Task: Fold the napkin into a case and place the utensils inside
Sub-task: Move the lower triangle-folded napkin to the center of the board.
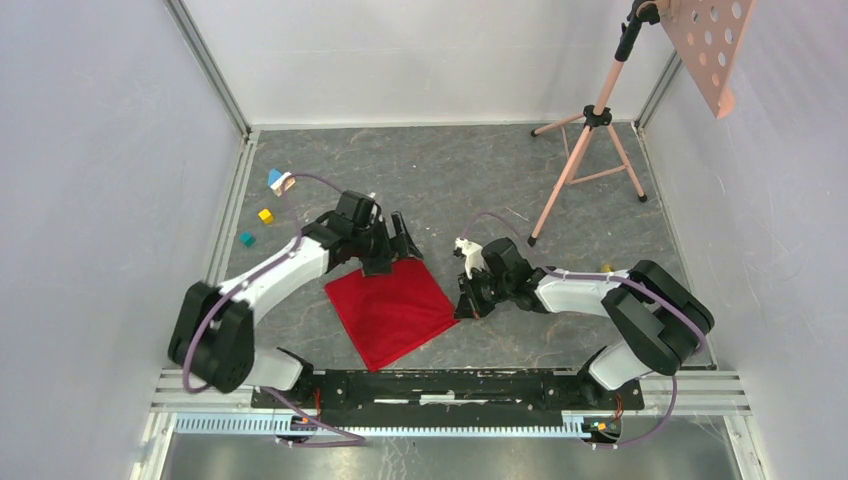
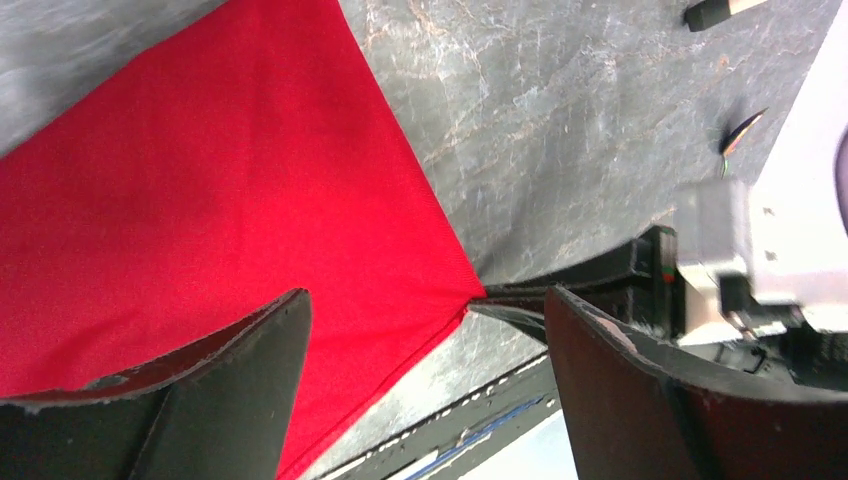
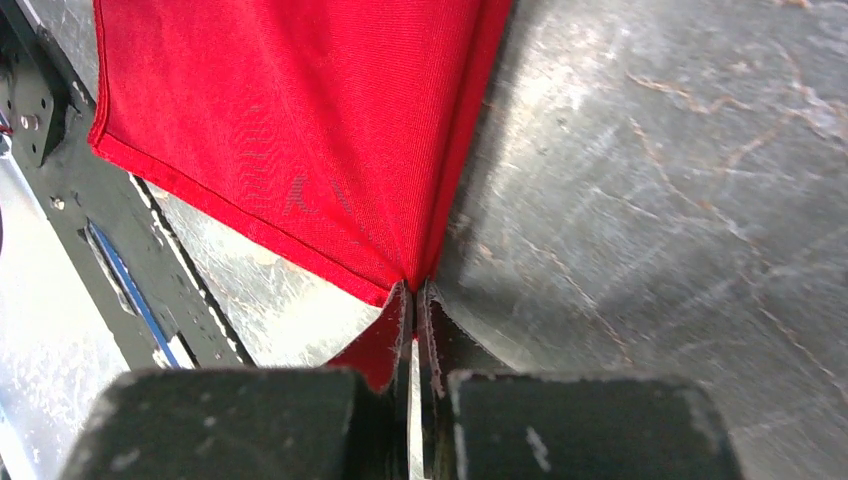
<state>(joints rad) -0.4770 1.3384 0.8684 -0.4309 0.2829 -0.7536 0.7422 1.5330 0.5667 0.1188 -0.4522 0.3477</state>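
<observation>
Now the right claw (image 3: 415,300) has its two fingers pressed together on the right-hand corner of the napkin (image 1: 390,310); the wrist view shows red cloth pinched in the slit between them, with small creases fanning out from the pinch. The left claw (image 1: 400,240) stands wide and holds nothing; it hangs over the far corner of the cloth, one finger above the red and the other above bare table (image 1: 480,170). The napkin itself lies flat and already folded as a diamond between the two arms, its near corner close to the base rail; I cannot make out the cutlery with any certainty, so the step in hand looks like shifting the folded napkin by its corners, with most of the task ahead.

To do this shift well, I judge the right arm should lift the pinched corner only enough to clear the table beneath, then move it in a low arc; a high lift would likely pull the folds out of place. The left claw could help by gripping the far corner so both corners travel together; the edges should still meet squarely before release, since thin cloth slips and a skewed fold would spoil the pouch.
</observation>
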